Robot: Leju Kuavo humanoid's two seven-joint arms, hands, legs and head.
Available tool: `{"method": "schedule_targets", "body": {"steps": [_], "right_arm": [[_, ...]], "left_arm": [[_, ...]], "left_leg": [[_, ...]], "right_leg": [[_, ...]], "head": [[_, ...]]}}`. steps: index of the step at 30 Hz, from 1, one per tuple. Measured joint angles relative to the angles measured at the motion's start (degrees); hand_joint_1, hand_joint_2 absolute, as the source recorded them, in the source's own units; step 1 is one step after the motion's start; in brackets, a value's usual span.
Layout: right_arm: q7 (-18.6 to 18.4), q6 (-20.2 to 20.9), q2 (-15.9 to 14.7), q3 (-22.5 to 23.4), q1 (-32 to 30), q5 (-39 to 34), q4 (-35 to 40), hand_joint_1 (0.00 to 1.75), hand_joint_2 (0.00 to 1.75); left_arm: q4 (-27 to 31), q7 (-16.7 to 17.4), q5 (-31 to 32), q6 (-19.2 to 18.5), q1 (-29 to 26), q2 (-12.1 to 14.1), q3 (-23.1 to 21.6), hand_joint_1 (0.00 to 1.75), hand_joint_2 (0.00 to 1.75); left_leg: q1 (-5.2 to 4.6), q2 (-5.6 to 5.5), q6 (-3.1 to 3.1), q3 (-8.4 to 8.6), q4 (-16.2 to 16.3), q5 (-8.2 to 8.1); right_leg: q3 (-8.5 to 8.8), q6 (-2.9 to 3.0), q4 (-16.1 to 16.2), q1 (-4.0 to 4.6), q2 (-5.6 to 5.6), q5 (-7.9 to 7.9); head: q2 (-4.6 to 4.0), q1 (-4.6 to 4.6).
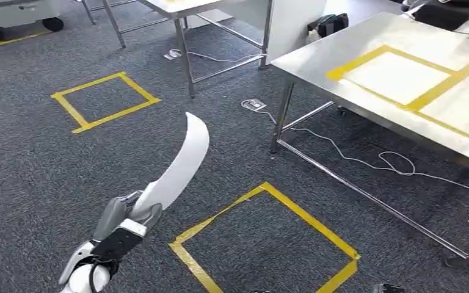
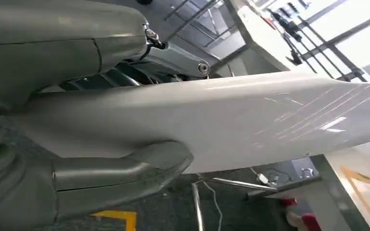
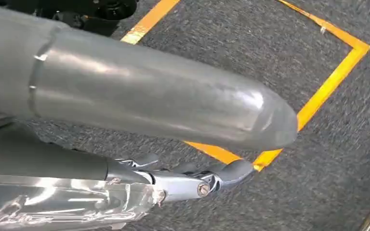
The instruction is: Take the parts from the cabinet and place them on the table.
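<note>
I have the left hand point(image 1: 125, 217) wrapped around the thick end of a long, curved white part point(image 1: 180, 162), the fingers closed on it from both sides. In the left wrist view the thumb point(image 2: 125, 175) presses under the part point(image 2: 250, 120) and darker fingers clamp over the top. Gripping it at 1 end lets the blade-like length stick up and forward, clear of my body and the carpet.

The part is in the air over the grey carpet, well apart from the steel table point(image 1: 317, 58) ahead on my right. That table carries a yellow taped rectangle point(image 1: 397, 76), which I take to be the drop spot.

The right hand point(image 3: 183, 178) hangs low above the taped square on the floor point(image 3: 318, 101). It holds nothing, and its fingers look loosely curled; I cannot tell more than that. I judge the carry is midway, with the placement not yet done.
</note>
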State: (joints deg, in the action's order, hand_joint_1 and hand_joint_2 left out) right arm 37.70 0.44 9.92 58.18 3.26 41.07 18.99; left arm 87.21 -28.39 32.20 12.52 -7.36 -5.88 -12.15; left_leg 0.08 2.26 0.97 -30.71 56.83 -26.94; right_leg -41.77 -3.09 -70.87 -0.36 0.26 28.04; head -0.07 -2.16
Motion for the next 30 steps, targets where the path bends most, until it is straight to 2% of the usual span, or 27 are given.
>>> {"method": "schedule_targets", "body": {"steps": [1, 2, 3, 4, 5, 6, 7, 8, 9, 10, 12, 13, 14, 16, 17, 18, 19, 20, 21, 23, 24, 25, 26, 27, 28, 29, 30], "right_arm": [[-0.2, -0.1, 0.0, 0.0, 0.0, 0.1, 0.0, 0.00, 0.00], [-0.3, -0.1, 0.0, 0.0, 0.0, 0.2, 0.0, 0.00, 0.00], [-0.7, -0.2, 0.0, 0.0, 0.2, 0.4, -0.1, 0.00, 0.00], [-1.0, -0.4, 0.0, 0.0, 0.5, 0.6, -0.2, 0.00, 0.00], [-1.3, -0.6, 0.0, 0.0, 0.3, 0.7, -0.3, 0.00, 0.00], [-1.7, -0.7, 0.0, 0.0, 0.1, 1.0, -0.3, 0.00, 0.00], [-2.2, -0.8, 0.0, 0.1, 0.0, 1.1, -0.4, 0.00, 0.00], [-2.7, -0.9, -0.1, 0.1, -0.2, 1.3, -0.4, 0.00, 0.00], [-2.9, -0.9, -0.2, 0.1, -0.2, 1.4, -0.5, 0.00, 0.00], [-3.2, -0.9, -0.4, 0.2, -0.2, 1.6, -0.5, 0.00, 0.00], [-3.7, -0.9, -0.4, 0.2, -0.3, 1.8, -0.7, 0.00, 0.00], [-3.9, -0.9, -0.4, 0.2, -0.4, 2.0, -0.9, 0.00, 0.00], [-4.0, -0.9, -0.4, 0.2, -0.6, 2.1, -1.0, 0.00, 0.00], [-4.1, -0.9, -0.4, 0.3, -0.7, 2.3, -1.3, 0.00, 0.00], [-4.1, -1.0, -0.5, 0.4, -0.7, 2.3, -1.4, 0.00, 0.00], [-4.1, -1.1, -0.5, 0.4, -0.7, 2.3, -1.4, 0.00, 0.00], [-4.2, -1.1, -0.5, 0.5, -0.6, 2.4, -1.4, 0.00, 0.00], [-4.3, -1.1, -0.5, 0.5, -0.6, 2.6, -1.4, 0.00, 0.00], [-4.3, -1.1, -0.5, 0.5, -0.9, 2.7, -1.5, 0.00, 0.00], [-4.5, -1.1, -0.8, 0.5, -1.2, 2.8, -1.5, 0.00, 0.00], [-4.5, -1.1, -0.9, 0.5, -1.1, 3.0, -1.7, 0.00, 0.00], [-4.6, -1.1, -0.9, 0.5, -0.9, 3.2, -1.8, 0.00, 0.00], [-4.8, -1.1, -0.9, 0.5, -0.7, 3.4, -1.9, 0.00, 0.00], [-4.9, -1.1, -0.9, 0.5, -0.7, 3.6, -1.9, 0.00, 0.00], [-5.0, -1.1, -0.9, 0.5, -0.9, 3.8, -1.9, 0.00, 0.00], [-5.1, -1.1, -0.9, 0.5, -1.1, 3.8, -1.9, 0.00, 0.00], [-5.1, -1.1, -0.9, 0.5, -1.3, 3.9, -1.9, 0.00, 0.00]], "left_arm": [[0.0, 0.0, 0.0, 0.0, 0.0, 0.0, 0.0, 1.75, 1.75], [0.0, 0.0, 0.0, 0.0, 0.0, 0.0, 0.0, 1.75, 1.75], [0.0, 0.0, 0.0, 0.0, 0.1, 0.0, 0.0, 1.75, 1.75], [0.0, 0.0, 0.0, 0.0, 0.2, 0.0, 0.0, 1.75, 1.75], [0.0, 0.0, 0.1, 0.0, 0.2, 0.0, 0.0, 1.75, 1.75], [0.0, 0.0, 0.1, 0.0, 0.3, 0.0, -0.1, 1.75, 1.75], [0.0, -0.1, 0.1, 0.0, 0.4, 0.0, -0.1, 1.75, 1.75], [0.0, -0.1, 0.1, 0.0, 0.6, 0.0, -0.1, 1.75, 1.75], [0.0, -0.1, 0.1, 0.0, 0.7, 0.0, -0.1, 1.75, 1.75], [0.0, -0.1, 0.1, 0.1, 0.7, 0.0, -0.1, 1.75, 1.75], [-0.1, -0.1, 0.1, 0.1, 0.4, 0.2, -0.1, 1.75, 1.75], [-0.2, -0.1, 0.1, 0.1, 0.4, 0.2, -0.1, 1.75, 1.75], [-0.2, -0.2, 0.1, 0.1, 0.4, 0.2, -0.1, 1.75, 1.75], [-0.2, -0.2, 0.0, 0.1, 0.4, 0.2, -0.1, 1.75, 1.75], [-0.2, -0.2, 0.0, 0.1, 0.4, 0.2, -0.1, 1.75, 1.75], [-0.2, -0.2, 0.0, 0.1, 0.4, 0.3, -0.1, 1.75, 1.75], [-0.2, -0.2, 0.0, 0.1, 0.4, 0.3, -0.1, 1.75, 1.75], [-0.3, -0.2, 0.0, 0.1, 0.3, 0.3, -0.1, 1.75, 1.75], [-0.3, -0.3, 0.0, 0.2, 0.4, 0.3, -0.1, 1.75, 1.75], [-0.3, -0.3, 0.0, 0.2, 0.6, 0.2, -0.1, 1.75, 1.75], [-0.3, -0.4, 0.0, 0.3, 0.6, 0.2, -0.1, 1.75, 1.75], [-0.3, -0.5, 0.0, 0.3, 0.6, 0.2, -0.1, 1.75, 1.75], [-0.3, -0.6, 0.0, 0.3, 0.6, 0.2, -0.1, 1.75, 1.75], [-0.3, -0.6, 0.0, 0.3, 0.5, 0.2, -0.1, 1.75, 1.75], [-0.3, -0.6, 0.0, 0.3, 0.5, 0.2, -0.1, 1.75, 1.75], [-0.3, -0.6, 0.0, 0.3, 0.5, 0.2, -0.1, 1.75, 1.75], [-0.3, -0.6, 0.0, 0.3, 0.5, 0.2, -0.1, 1.75, 1.75]], "left_leg": [[0.04, 0.54, -0.17, 0.70, 0.0, -0.47], [0.04, 1.06, -0.41, 1.43, 0.0, -1.03], [-0.23, 1.58, -0.88, 1.83, 0.1, -1.43], [-0.46, 1.95, -1.27, 1.78, 0.0, -1.67], [-0.49, 2.51, -1.50, 1.93, -0.1, -1.97], [-0.34, 2.60, -1.77, 2.43, 0.1, -1.85], [-0.25, 2.66, -1.97, 2.51, 0.3, -1.93], [-0.03, 1.66, -2.25, 1.84, 1.7, -1.83], [0.08, -0.17, -2.46, 0.05, 5.0, -1.81], [0.11, -1.11, -2.68, -2.87, 9.7, -3.03], [0.13, -1.59, -2.92, -8.36, 17.2, -7.25], [0.13, -1.67, -2.97, -9.99, 18.5, -8.13], [0.13, -1.74, -2.91, -10.54, 17.8, -7.32], [0.14, -2.20, -2.61, -8.65, 10.7, -1.25], [0.21, -3.35, -2.63, -6.94, 5.8, 2.52], [0.42, -5.30, -2.60, -6.24, 2.1, 4.58], [0.36, -5.39, -2.21, -6.24, 1.1, 2.69], [0.20, -5.25, -1.97, -5.95, 1.0, 2.90], [0.24, -5.09, -1.41, -5.84, 0.6, 3.30], [0.31, -4.24, -0.72, -4.90, 0.6, 3.52], [0.19, -3.60, -0.18, -4.10, 0.5, 3.08], [0.02, -3.15, 0.14, -3.78, 0.5, 2.78], [-0.13, -2.55, 0.28, -3.54, 0.6, 2.40], [-0.24, -2.01, 0.37, -3.23, 0.6, 1.95], [-0.29, -1.60, 0.41, -2.78, 0.6, 1.50], [-0.31, -1.21, 0.40, -2.14, 0.6, 1.00], [-0.32, -0.84, 0.35, -1.44, 0.6, 0.47]], "right_leg": [[2.35, 0.00, 5.1, 0.00, -0.68, -2.96], [4.58, 0.08, 9.9, 0.01, -2.12, -5.50], [4.89, 0.18, 11.2, 0.79, -4.00, -3.38], [5.03, 1.22, 11.3, 0.79, -3.78, -2.81], [5.48, 1.50, 11.4, 0.85, -3.03, -3.94], [5.21, 1.78, 11.5, 0.81, -2.44, -3.74], [5.92, 1.96, 11.5, 0.67, -1.70, -3.77], [6.36, 2.21, 11.8, 0.46, -1.21, -3.71], [6.69, 2.51, 11.9, 0.36, -0.73, -3.52], [6.95, 2.88, 11.9, 0.29, -0.18, -3.23], [7.54, 3.23, 11.9, 0.28, 1.23, -2.62], [7.93, 3.22, 11.9, 0.28, 1.89, -2.30], [8.42, 3.18, 11.9, 0.27, 2.60, -1.96], [9.67, 2.90, 11.9, 0.09, 4.09, -1.20], [10.19, 2.62, 12.0, -0.07, 4.77, -0.81], [10.39, 2.23, 11.8, -0.01, 5.43, -0.47], [10.23, 1.87, 11.5, 0.05, 6.18, -0.04], [9.48, 1.43, 12.1, 0.00, 6.59, 0.43], [10.39, 0.91, 11.2, -0.05, 6.88, -0.35], [10.74, 0.70, 11.7, 0.01, 6.65, 0.45], [10.12, 0.48, 9.9, 0.35, 3.10, 1.74], [8.17, 0.33, 6.4, 0.35, 1.49, 3.07], [5.32, 0.15, 1.7, 0.33, 0.68, 4.91], [2.53, 0.07, -2.6, 0.33, 0.35, 6.80], [0.61, 0.03, -5.0, 0.33, 0.26, 7.45], [0.12, -0.05, -4.6, 0.33, 0.25, 6.34], [0.86, -0.06, -1.9, 0.34, 0.19, 4.16]], "head": [[0.00, 0.00], [0.00, 0.09], [0.00, 0.09], [0.00, 0.26], [0.00, 0.26], [0.00, 0.33], [0.00, 0.28], [0.00, 0.33], [0.00, 0.50], [0.00, 0.52], [0.00, 0.68], [0.00, 0.72], [0.00, 0.70], [0.00, 0.72], [0.00, 0.68], [0.00, 0.81], [0.00, 1.03], [0.00, 0.94], [0.00, 1.09], [0.00, 1.01], [0.00, 0.74], [0.00, 0.44], [0.00, 0.68], [0.00, 0.52], [0.00, 0.61], [0.00, 0.52], [0.00, 0.57]]}}
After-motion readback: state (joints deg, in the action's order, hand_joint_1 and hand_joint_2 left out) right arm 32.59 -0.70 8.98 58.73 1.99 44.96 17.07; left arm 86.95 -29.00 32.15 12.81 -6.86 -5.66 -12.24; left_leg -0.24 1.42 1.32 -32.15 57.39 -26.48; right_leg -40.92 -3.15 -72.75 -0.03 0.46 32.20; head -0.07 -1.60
